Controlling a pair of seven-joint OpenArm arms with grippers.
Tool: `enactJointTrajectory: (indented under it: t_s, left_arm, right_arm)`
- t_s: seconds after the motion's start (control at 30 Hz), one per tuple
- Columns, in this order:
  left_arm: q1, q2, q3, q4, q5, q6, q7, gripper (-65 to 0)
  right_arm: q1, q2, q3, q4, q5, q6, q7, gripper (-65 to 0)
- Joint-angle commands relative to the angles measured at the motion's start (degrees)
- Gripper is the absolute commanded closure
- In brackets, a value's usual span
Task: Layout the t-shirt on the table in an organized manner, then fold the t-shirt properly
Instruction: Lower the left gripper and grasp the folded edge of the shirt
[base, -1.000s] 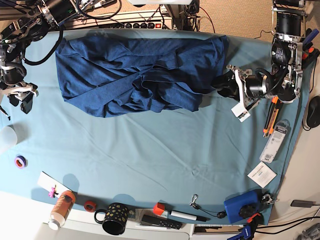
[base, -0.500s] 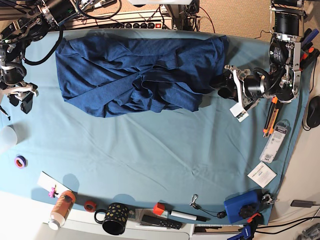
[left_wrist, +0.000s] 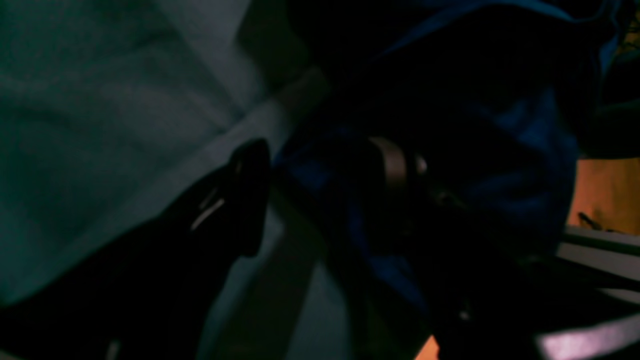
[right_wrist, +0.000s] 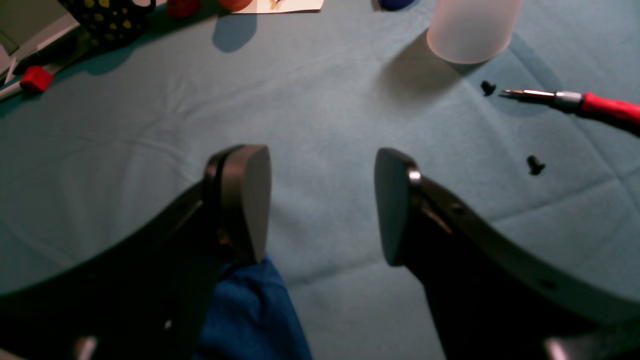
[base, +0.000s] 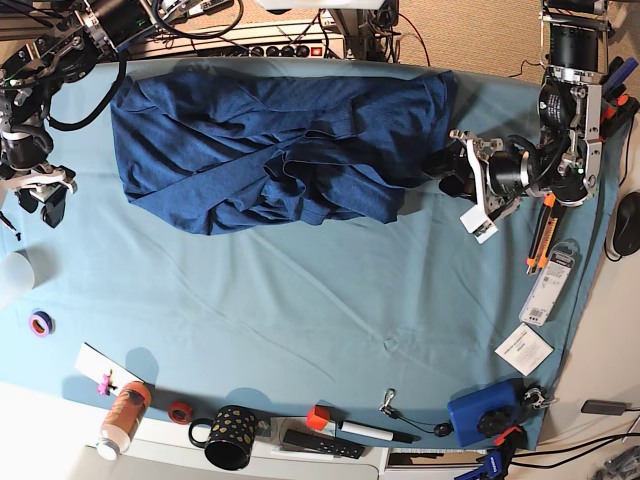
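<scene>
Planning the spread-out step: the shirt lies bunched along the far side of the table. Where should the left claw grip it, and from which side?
Grip the shirt at its edge nearest the left claw, coming in low from that end of the table. There the fabric ends in a free hem beside the claw, while the middle is piled in folds. The left wrist view shows blue cloth between the fingers, but it is too dark to tell whether they have closed.

The t-shirt (base: 280, 150) lies bunched along the table's (base: 330, 300) far edge.

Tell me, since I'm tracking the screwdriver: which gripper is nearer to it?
Right. The right gripper hovers open over the table near the screwdriver; the left gripper is across the table at the t-shirt's edge.
</scene>
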Motion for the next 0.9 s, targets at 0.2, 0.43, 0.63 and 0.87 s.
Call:
enactJointTrajectory:
  t_s: [0.2, 0.43, 0.63, 0.87]
  left_arm:
    - [-0.8, -0.8, -0.4, 0.7, 0.1, -0.1, -1.2, -30.6]
    - [-0.8, 0.3, -0.1, 0.7, 0.1, -0.1, -1.3, -30.6]
    - [-0.8, 1.1, 6.6, 0.6, 6.2, -0.1, -6.6, -30.5]
    - [-2.1, 1.0, 8.5, 0.7, 6.8, -0.1, -7.7, -10.0]
  right_arm:
    - [0.5, 1.0, 0.0, 1.0, 1.1, 0.2, 1.3, -32.6]
    - [0.5, 1.0, 0.0, 1.0, 1.2, 0.2, 1.3, -32.6]
    - [0.6, 1.0, 0.0, 1.0, 1.1, 0.2, 1.2, -32.6]
    - [0.6, 1.0, 0.0, 1.0, 1.1, 0.2, 1.2, -32.6]
